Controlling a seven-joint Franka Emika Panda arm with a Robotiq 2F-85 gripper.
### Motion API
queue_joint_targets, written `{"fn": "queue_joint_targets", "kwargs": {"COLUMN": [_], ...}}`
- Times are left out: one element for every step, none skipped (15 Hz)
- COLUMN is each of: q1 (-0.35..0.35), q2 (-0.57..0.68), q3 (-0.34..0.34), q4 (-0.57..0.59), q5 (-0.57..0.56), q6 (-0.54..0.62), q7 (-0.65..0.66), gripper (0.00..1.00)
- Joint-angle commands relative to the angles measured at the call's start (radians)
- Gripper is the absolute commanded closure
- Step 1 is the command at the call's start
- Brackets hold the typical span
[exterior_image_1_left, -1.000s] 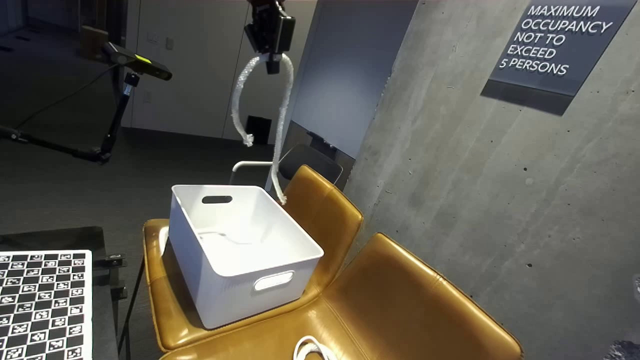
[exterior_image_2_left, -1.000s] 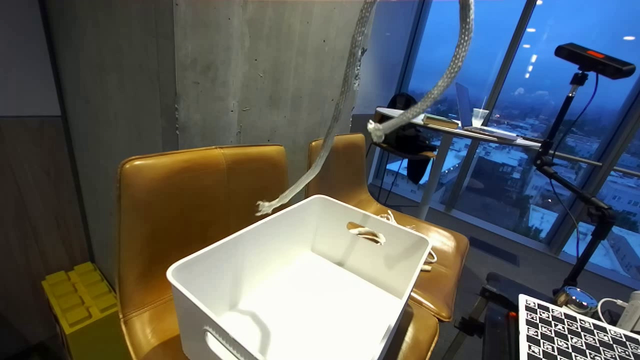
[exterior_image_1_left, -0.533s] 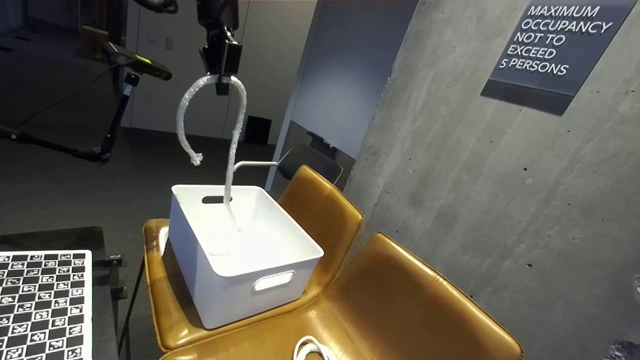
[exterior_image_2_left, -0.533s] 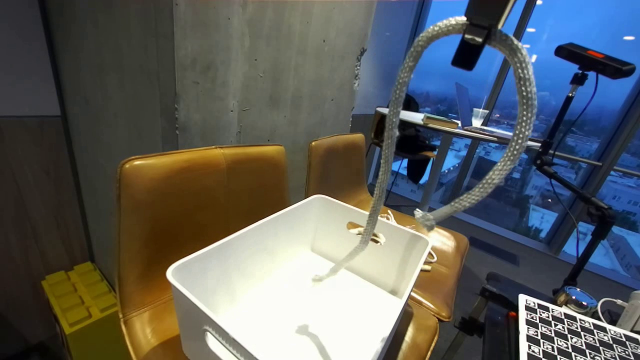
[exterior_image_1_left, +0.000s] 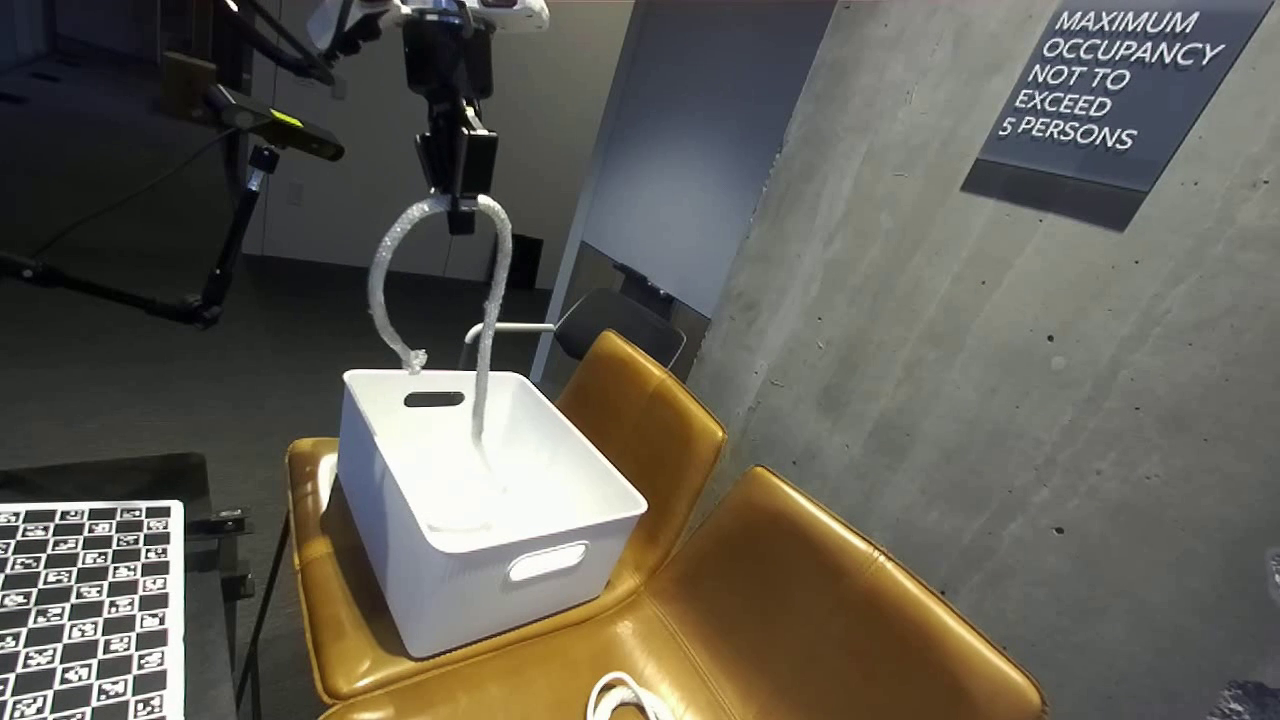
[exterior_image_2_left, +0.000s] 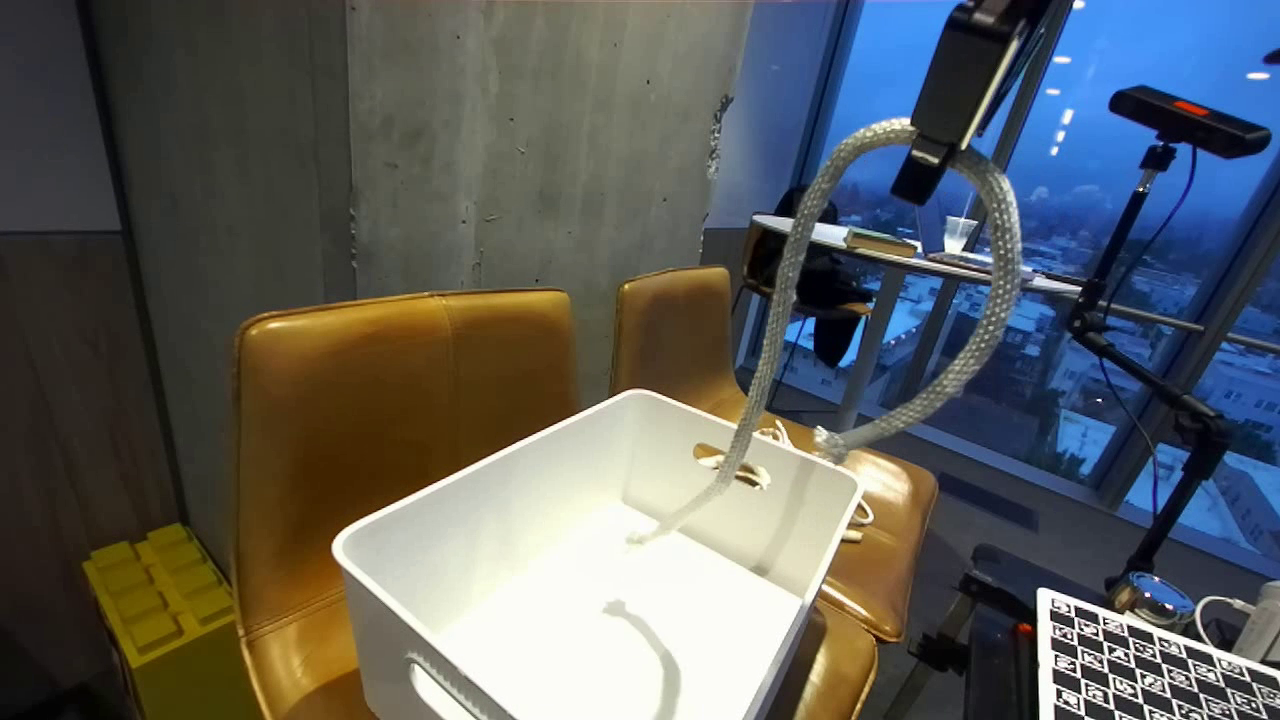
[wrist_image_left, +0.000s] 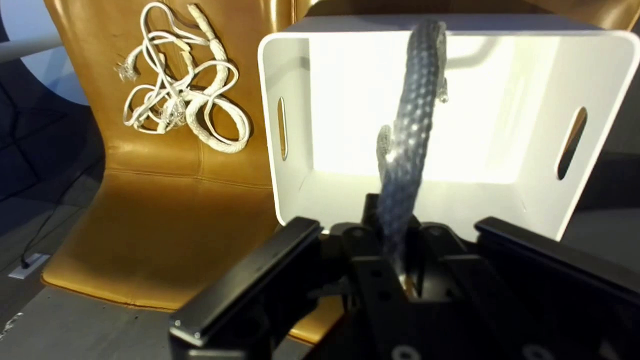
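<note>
- The fingers (exterior_image_2_left: 920, 175) are pressed together on the braided rope (exterior_image_2_left: 788, 275), pinching it near the top of an arch so that a length hangs down on each side; in both exterior views the fingertips show a little below the strand.
- That rope hangs over the white bin (exterior_image_1_left: 460, 595), its longer end reaching down inside the walls; whether the tip touches the bottom is hard to tell.
- Its shorter end curls back on the side toward the checkered board (exterior_image_1_left: 90, 610) and looks to hang higher than the rim.
- The bin stands on a tan chair (exterior_image_1_left: 650, 430); a tangle of white cords (wrist_image_left: 172, 111) lies just beside it on the neighbouring chair (exterior_image_1_left: 830, 600).
- For this step, a slow and level descent would probably serve best, with the fingers centred between the walls so that the long end folds onto the bottom instead of swinging.
- The short end seems the one to watch: a slight shift away from the board-side wall should spare it from catching on the rim.
- The pinch is best loosened only with both ends below the rim, since limp braid like this could otherwise flop over the side.
</note>
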Motion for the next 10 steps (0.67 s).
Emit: {"fn": "queue_joint_targets", "kwargs": {"q1": [-0.028, -0.033, -0.038, -0.042, -0.044, -0.043, -0.043, -0.042, -0.042, -0.046], "q2": [0.026, 0.044, 0.064, 0.087, 0.107, 0.123, 0.135, 0.143, 0.147, 0.142], "q3": [-0.014, -0.012, -0.007, -0.002, -0.001, -0.002, -0.004, -0.009, -0.013, -0.021], "q4": [-0.006, -0.001, 0.006, 0.014, 0.021, 0.026, 0.026, 0.021, 0.012, -0.014], "q5": [0.005, -0.003, -0.012, -0.021, -0.029, -0.034, -0.040, -0.043, -0.048, -0.056], "q6": [0.134, 0.168, 0.198, 0.221, 0.242, 0.257, 0.271, 0.281, 0.291, 0.307], "q7": [0.002, 0.010, 0.021, 0.035, 0.048, 0.054, 0.062, 0.062, 0.062, 0.058], "gripper": [0.98, 0.98, 0.98, 0.68, 0.67, 0.60, 0.53, 0.47, 0.39, 0.33]}}
